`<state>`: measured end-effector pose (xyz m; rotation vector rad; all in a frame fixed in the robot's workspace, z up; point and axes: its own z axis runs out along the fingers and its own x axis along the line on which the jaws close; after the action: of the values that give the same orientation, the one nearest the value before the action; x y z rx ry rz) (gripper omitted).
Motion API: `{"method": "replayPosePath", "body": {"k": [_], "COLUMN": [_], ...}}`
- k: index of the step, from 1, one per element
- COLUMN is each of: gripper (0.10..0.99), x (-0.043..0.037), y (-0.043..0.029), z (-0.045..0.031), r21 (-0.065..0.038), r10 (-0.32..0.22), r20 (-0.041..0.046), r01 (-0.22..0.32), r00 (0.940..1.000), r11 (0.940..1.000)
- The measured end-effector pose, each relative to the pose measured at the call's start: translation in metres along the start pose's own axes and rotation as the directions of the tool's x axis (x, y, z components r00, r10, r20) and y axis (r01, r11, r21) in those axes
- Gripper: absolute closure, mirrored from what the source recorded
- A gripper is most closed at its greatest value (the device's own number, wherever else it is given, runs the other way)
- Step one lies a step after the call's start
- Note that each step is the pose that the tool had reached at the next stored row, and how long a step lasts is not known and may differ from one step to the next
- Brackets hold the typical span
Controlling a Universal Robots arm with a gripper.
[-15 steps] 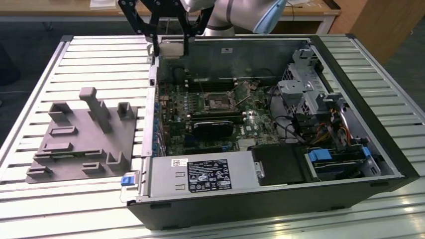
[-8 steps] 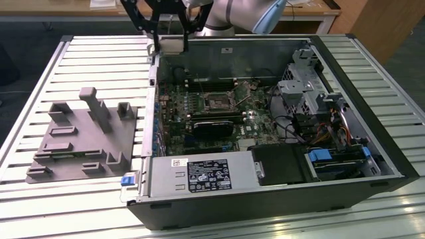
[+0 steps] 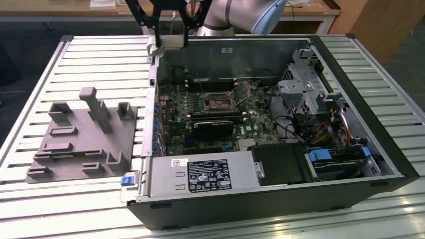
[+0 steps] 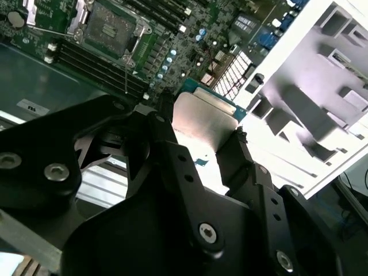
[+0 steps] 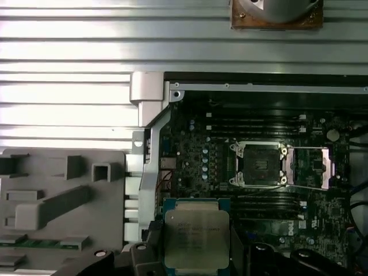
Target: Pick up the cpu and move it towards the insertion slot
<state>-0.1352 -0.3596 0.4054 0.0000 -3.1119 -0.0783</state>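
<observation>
Black fingers (image 4: 167, 155) of the tool (image 5: 198, 253) fill the foreground in both wrist views, clamped on opposite edges of the cpu (image 5: 197, 238), whose silvery top faces the first wrist view's camera. So the pick-up part is done: the chip is off any surface and carried in the air.

Going across the exterior view from its left, the grey fixture block (image 3: 83, 142) sits on the slatted counter (image 3: 99, 59), then comes the open computer case (image 3: 352, 55), with the tool and cpu (image 3: 171, 42) hanging above its far corner on the exterior view's left. Further toward the exterior view's right, the insertion slot (image 3: 217, 102) lies on the motherboard, its dark centre bare and a metal frame swung open beside it. Chip and socket are well apart, so the carry looks only partly made.
</observation>
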Motion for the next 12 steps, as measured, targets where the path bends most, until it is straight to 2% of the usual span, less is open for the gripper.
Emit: {"method": "replayPosePath", "body": {"k": [12], "gripper": [0.541], "x": [-0.0209], "y": [0.0211], "z": [0.0038], "r21": [0.0], "r10": [0.0], "r20": [-0.0055], "r01": [0.0], "r00": [1.0], "r11": [1.0]}}
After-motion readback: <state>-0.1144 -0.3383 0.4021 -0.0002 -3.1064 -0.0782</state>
